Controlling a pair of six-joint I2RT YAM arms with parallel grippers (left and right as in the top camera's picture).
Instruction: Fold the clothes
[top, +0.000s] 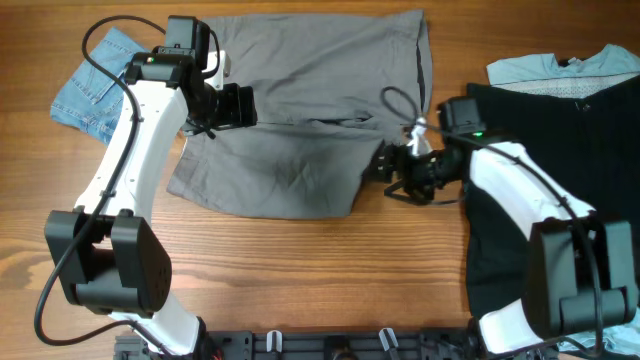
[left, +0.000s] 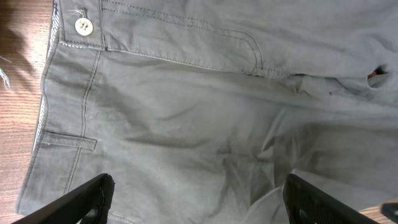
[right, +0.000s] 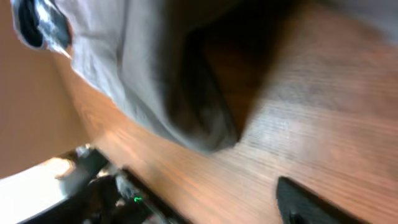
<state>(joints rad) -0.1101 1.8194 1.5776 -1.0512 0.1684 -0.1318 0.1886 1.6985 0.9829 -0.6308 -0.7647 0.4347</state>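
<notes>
Shorts (top: 300, 140): grey, upper centre of the overhead frame.
Left gripper (left: 199, 185): jaws spread, over shorts.
Right gripper (top: 393, 171): beside shorts' right edge; jaws spread.

No lettering, brand, number or sign is legible anywhere: not on the grey shorts (top: 300, 90), their button (left: 83, 25), or the desk (top: 300, 285).

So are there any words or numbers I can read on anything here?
None: no word, number, brand or sign can be read in any view.
The grey shorts show only a plain button, with nothing written on it.
The blue denim shorts and the black garment show no label.
The right wrist view is too blurred to read anything.
</notes>
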